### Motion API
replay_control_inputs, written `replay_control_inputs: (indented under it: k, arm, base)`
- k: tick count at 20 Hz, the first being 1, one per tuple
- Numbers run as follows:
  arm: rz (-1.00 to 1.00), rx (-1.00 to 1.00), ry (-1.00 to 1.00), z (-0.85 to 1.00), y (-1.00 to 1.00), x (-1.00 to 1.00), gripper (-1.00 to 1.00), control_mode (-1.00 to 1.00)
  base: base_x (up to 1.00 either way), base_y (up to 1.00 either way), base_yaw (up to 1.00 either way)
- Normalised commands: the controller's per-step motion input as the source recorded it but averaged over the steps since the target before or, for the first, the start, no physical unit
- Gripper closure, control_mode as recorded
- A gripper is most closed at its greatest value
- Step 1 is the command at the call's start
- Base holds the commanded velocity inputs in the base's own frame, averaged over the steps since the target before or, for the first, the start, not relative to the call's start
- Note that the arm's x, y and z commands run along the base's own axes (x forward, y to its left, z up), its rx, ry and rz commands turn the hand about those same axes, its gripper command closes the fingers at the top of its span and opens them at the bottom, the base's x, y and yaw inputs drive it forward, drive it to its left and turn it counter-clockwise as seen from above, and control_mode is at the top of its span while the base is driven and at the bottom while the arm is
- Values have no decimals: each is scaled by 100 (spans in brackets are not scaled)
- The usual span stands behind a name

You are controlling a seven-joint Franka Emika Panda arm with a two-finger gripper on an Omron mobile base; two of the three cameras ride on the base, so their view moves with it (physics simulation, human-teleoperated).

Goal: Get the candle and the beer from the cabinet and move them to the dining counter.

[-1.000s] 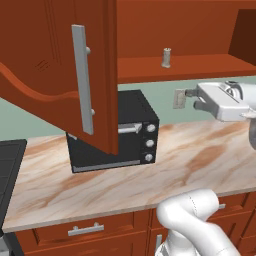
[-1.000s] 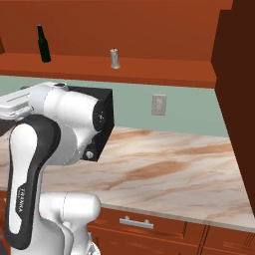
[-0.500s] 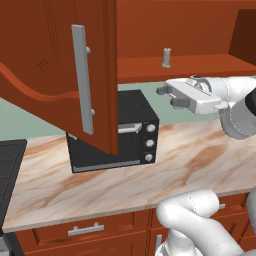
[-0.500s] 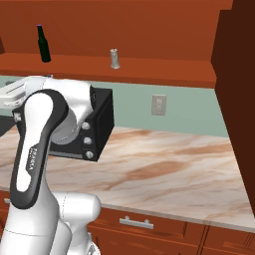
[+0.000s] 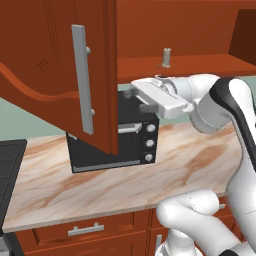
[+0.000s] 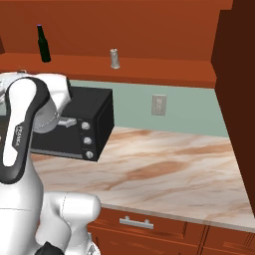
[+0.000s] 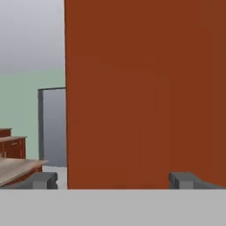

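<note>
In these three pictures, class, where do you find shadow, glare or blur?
Left base view: crisp, flat light; the toaster oven sits shaded behind the open cabinet door. Right base view: sharp, no glare on the beer or candle. Hand view: soft and slightly blurred, the open gripper facing a plain red-brown panel.

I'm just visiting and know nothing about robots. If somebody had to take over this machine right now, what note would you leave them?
Pincer: open, holding nothing, beside the open cabinet door in front of the toaster oven.
The candle and the beer both stand on the cabinet shelf, beer to the left, untouched.
Done: cabinet opened.
Left: grasp each item and carry both to the dining counter.
</note>
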Motion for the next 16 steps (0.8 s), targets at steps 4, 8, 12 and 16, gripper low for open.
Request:
replay_control_inputs:
  k: [4, 8, 12, 16]
  arm:
    - [5, 7, -14, 0, 55, 0, -100, -100]
    - [4, 13, -11, 0, 36, 0, -100, -100]
    - [3, 12, -7, 0, 24, 0, -100, -100]
    - [5, 6, -1, 0, 36, 0, -100, -100]
  base:
    - [0, 0, 0]
    - [0, 0, 0]
    - [0, 0, 0]
    - [0, 0, 0]
